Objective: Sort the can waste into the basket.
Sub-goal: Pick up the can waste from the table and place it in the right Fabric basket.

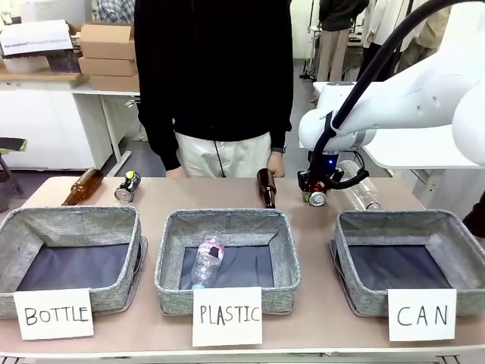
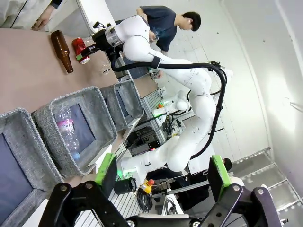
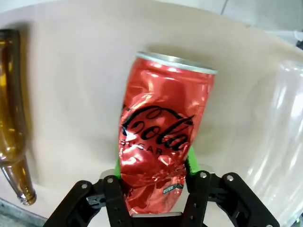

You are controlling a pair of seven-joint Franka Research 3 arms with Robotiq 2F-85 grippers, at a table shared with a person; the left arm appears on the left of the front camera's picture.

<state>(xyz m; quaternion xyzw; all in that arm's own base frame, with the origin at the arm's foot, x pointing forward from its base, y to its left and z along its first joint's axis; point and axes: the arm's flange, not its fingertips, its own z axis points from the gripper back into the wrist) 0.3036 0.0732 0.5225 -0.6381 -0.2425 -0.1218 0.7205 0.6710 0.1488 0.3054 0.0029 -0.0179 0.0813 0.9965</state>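
Red dented cola can (image 3: 163,137), silver-topped: clamped at its lower end between the green pads of the right gripper (image 3: 154,189), right of centre on the table (image 1: 151,193), behind the gap between the "PLASTIC" and "CAN" baskets.

Second can (image 1: 127,186), dark with yellow-green marks: lying on its side at the far left of the table, well apart from the "CAN" basket.

"CAN" basket: grey woven fabric, dark lining, rightmost of three; nothing visible inside.

Brown glass bottle (image 1: 266,187): lying just left of the held can, beside the person's hand (image 1: 276,163).

Clear plastic bottle (image 1: 362,191): lying just right of the held can, behind the "CAN" basket.

Second brown bottle (image 1: 82,186): lying beside the dark can, far left.

"PLASTIC" basket (image 1: 227,262): centre; holds one clear bottle with a pink label (image 1: 206,262).

"BOTTLE" basket (image 1: 72,258): left; nothing visible inside.

Left gripper (image 2: 163,177): fingers spread apart, holding nothing, off the table's edge, seen only in its own wrist view.
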